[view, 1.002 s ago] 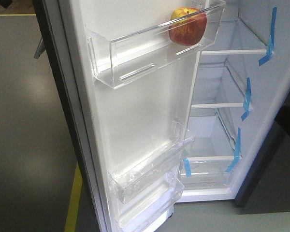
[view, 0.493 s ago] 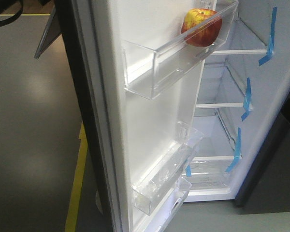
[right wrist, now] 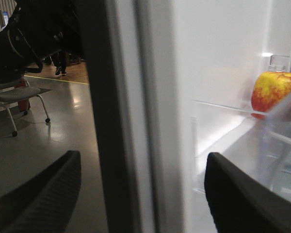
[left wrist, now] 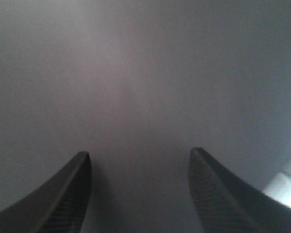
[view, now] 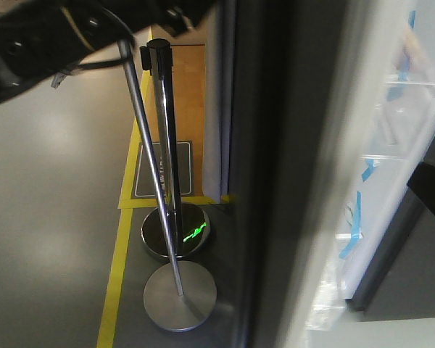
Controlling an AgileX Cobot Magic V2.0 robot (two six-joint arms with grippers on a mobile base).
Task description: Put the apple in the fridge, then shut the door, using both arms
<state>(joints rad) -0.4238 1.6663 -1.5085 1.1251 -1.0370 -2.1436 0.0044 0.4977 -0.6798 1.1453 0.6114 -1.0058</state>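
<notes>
Two chrome stanchions (view: 164, 138) stand on the grey floor (view: 51, 217) at left in the front view, one upright, one leaning, round bases just beside each other. A yellow floor line (view: 116, 275) runs past them. The door (view: 275, 181) fills the centre edge-on, dark and blurred. Right of it, a narrow slice of the fridge (view: 388, 246) shows, with blue tape (view: 351, 235) strips on its white interior. The left arm (view: 51, 36) crosses the top left corner. No apple visible here.

Left wrist view: left gripper (left wrist: 139, 153) is released, with the fingers (left wrist: 68, 194) spread and nothing between them. They face a flat grey surface, probably the door's outer face; too featureless to confirm.

Right wrist view: right gripper (right wrist: 143, 156) is also released, with the fingers (right wrist: 237, 199) wide apart and the door's dark edge (right wrist: 116, 121) framed between them. The apple (right wrist: 276, 91) sits in a clear door bin (right wrist: 223, 126) on the white inner face, at far right. An office chair (right wrist: 19, 94) stands on the floor at left.
</notes>
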